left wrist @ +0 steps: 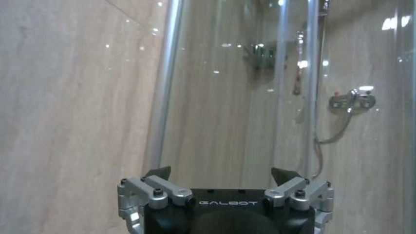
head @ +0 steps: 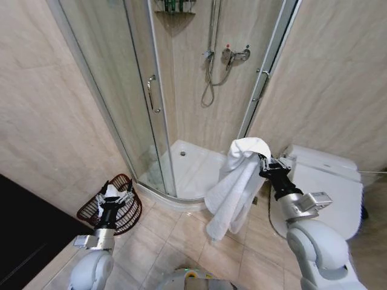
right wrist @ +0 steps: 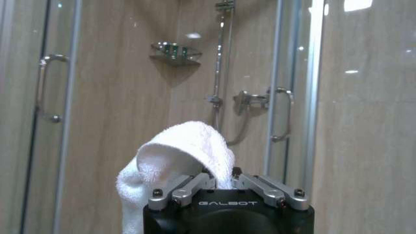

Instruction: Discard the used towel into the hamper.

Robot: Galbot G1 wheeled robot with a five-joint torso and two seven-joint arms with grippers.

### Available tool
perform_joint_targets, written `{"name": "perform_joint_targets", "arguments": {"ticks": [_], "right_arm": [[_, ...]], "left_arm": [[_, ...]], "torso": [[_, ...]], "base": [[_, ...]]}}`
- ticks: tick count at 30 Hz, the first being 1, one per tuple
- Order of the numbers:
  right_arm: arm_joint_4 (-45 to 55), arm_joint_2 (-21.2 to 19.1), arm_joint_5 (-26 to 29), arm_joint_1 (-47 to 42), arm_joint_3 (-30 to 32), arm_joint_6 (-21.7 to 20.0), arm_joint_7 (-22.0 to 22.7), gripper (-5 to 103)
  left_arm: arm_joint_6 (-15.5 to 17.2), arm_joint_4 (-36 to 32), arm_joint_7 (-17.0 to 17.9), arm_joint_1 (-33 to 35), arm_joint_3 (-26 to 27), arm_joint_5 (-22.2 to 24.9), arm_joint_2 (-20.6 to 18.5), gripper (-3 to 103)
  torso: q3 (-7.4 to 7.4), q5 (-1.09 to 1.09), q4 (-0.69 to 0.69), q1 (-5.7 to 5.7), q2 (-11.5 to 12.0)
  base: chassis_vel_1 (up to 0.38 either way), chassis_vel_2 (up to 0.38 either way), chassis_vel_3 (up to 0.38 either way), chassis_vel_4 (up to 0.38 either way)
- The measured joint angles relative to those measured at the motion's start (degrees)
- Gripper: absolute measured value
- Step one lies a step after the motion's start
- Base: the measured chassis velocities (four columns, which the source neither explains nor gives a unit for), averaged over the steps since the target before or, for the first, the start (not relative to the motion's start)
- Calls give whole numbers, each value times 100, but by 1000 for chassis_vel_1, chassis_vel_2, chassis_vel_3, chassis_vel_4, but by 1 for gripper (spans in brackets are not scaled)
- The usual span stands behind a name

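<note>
My right hand (head: 262,162) pinches the white towel (head: 233,184), which hangs in mid-air before the toilet (head: 329,181). My left hand (head: 115,192), fingers spread wide and empty, hovers over the wire hamper (head: 100,208) standing upright on the floor beside the shower stall (head: 181,90).

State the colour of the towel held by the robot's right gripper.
White; the towel hangs from the right gripper, clearest in the head view.

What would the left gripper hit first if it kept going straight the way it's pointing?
Probably the shower's curved glass door. The open left gripper points straight at it with nothing between, though depth is hard to judge. The hamper sits below that line.
</note>
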State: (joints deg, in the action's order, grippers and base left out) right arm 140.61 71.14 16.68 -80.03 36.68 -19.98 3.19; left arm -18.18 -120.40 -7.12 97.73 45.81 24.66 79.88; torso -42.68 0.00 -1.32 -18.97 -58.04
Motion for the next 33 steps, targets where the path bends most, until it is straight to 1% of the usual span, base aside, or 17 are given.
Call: {"name": "perform_joint_targets", "arguments": {"ticks": [9,33], "right_arm": [[2,19,-27,-7,-50,0,-8,8],[72,15,-28,-57,-57,2,-12,8]], "left_arm": [[-14,26,-26,-7,0,-2,-1,100],[-110,76,-37,-5,14,12,-4,100]], "torso": [[0,0,-1,0,1],[1,0,0,1,1]], "base": [[113,120,-44,-40],[149,151,8,3]]}}
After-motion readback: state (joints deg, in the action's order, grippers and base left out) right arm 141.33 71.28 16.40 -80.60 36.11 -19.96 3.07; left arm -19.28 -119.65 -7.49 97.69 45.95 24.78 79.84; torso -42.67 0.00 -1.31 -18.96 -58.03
